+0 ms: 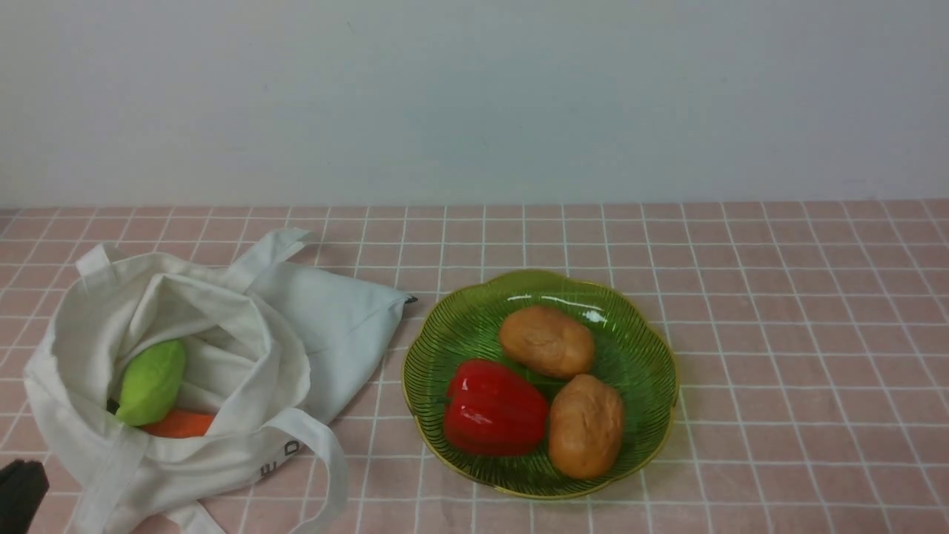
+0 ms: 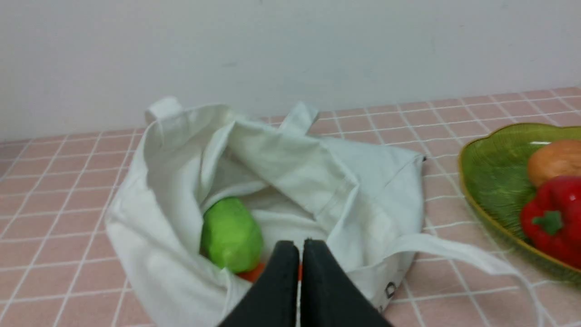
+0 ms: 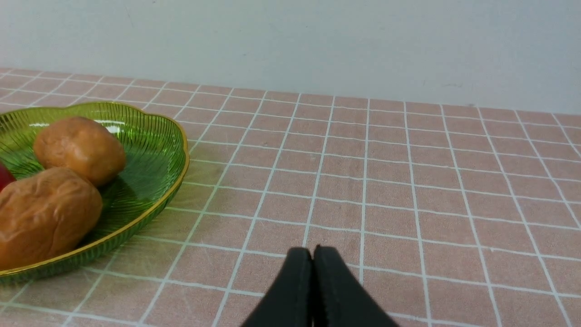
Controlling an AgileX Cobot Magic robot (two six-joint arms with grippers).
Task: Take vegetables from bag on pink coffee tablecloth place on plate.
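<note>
The off-white cloth bag (image 1: 296,326) lies open at the left of the pink tablecloth (image 1: 778,334). Inside it rest a lime-green piece (image 1: 152,382) and an orange carrot (image 1: 179,424). The green ribbed plate (image 1: 474,326) holds two brown potatoes (image 1: 547,341) (image 1: 586,426) and a red bell pepper (image 1: 493,408). My left gripper (image 2: 299,247) is shut and empty, raised in front of the bag (image 2: 290,159), well short of the green piece (image 2: 230,235). Only a dark corner of that arm (image 1: 18,493) shows in the front view. My right gripper (image 3: 312,252) is shut and empty above bare cloth, beside the plate (image 3: 154,150).
A pale wall runs behind the table. The bag's long strap (image 1: 326,460) trails toward the front edge, between bag and plate. Bare cloth stretches to the right of the plate.
</note>
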